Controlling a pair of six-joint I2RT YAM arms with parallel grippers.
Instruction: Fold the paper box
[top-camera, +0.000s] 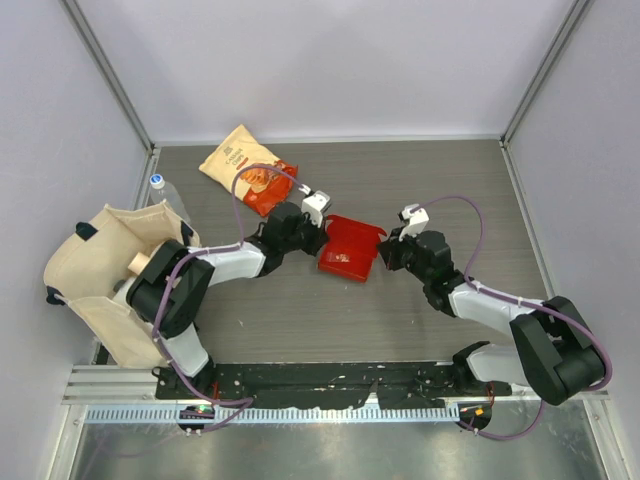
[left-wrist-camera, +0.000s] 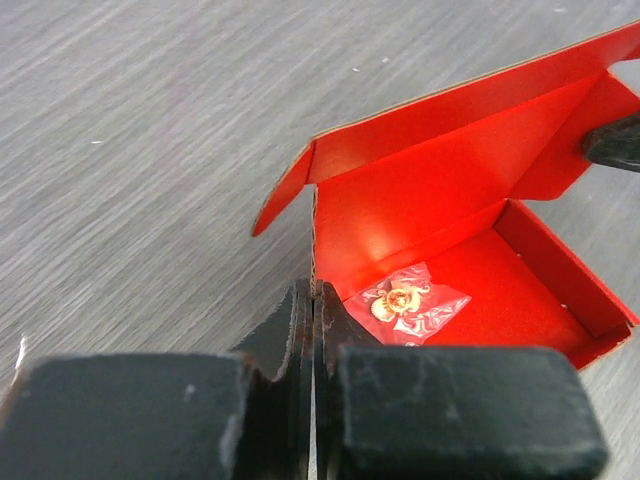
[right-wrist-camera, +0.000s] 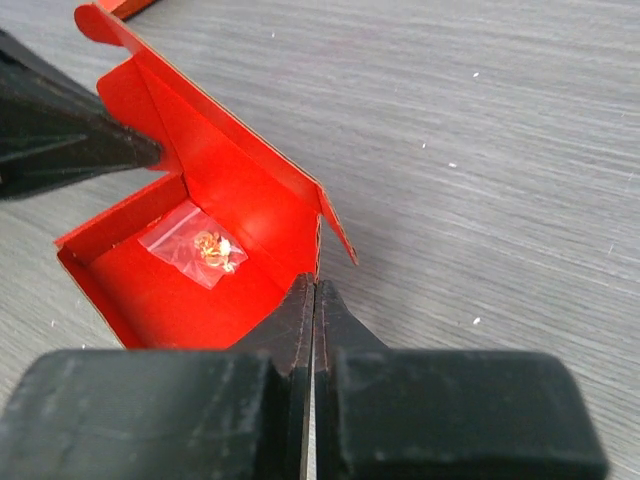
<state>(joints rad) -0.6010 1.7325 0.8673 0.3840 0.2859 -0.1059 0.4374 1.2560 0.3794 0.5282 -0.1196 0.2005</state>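
Pinching the paper box (top-camera: 350, 250) from both sides, the two arms stood at the middle of the dark table (top-camera: 300, 315). The left gripper (left-wrist-camera: 313, 305) had its jaws pressed together on the left edge of the box's raised lid, and the right gripper (right-wrist-camera: 313, 300) was clamped the same way on the opposite edge. The box sat open with its flaps raised, a small clear packet (left-wrist-camera: 405, 303) lying on its floor. A printed snack bag (top-camera: 245, 165) lay just behind the left gripper, and a cream cloth bag (top-camera: 95, 270) sat at the table's left edge.
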